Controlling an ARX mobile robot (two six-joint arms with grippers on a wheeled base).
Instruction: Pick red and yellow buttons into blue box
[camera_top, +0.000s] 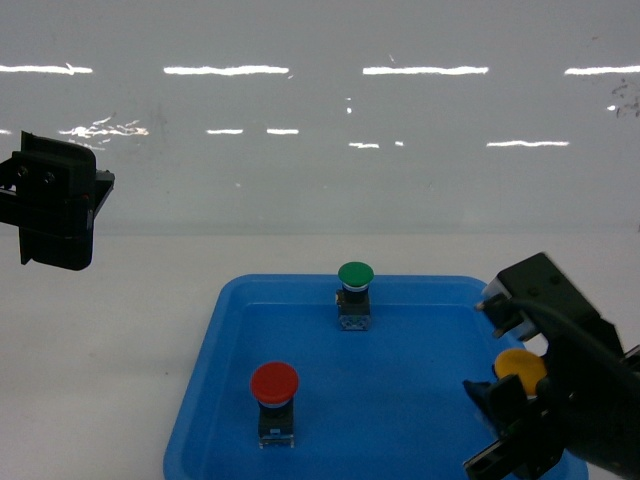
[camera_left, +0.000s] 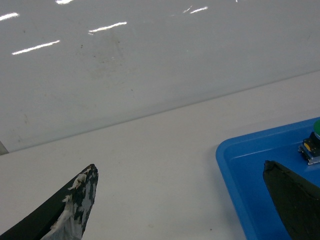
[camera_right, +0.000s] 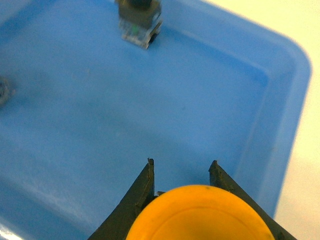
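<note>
The red button (camera_top: 274, 384) stands upright in the front left of a shallow blue tray (camera_top: 197, 398). My right gripper (camera_top: 505, 375) is low over the tray's right side, closing on the yellow button (camera_top: 520, 366). In the right wrist view the yellow cap (camera_right: 200, 215) fills the bottom, and the right gripper (camera_right: 182, 165) has one dark finger close on each side of it; the base is hidden under the cap. My left gripper (camera_top: 58, 203) hangs raised at the far left, well away from the tray. In its wrist view the left gripper (camera_left: 180, 167) is open over the white table. The blue box is out of view.
A green-capped button (camera_top: 354, 280) stands near the tray's back edge; its base (camera_right: 140, 20) shows at the top of the right wrist view and its side (camera_left: 312, 145) at the right edge of the left wrist view. A glossy white wall rises behind the white table (camera_top: 110, 330).
</note>
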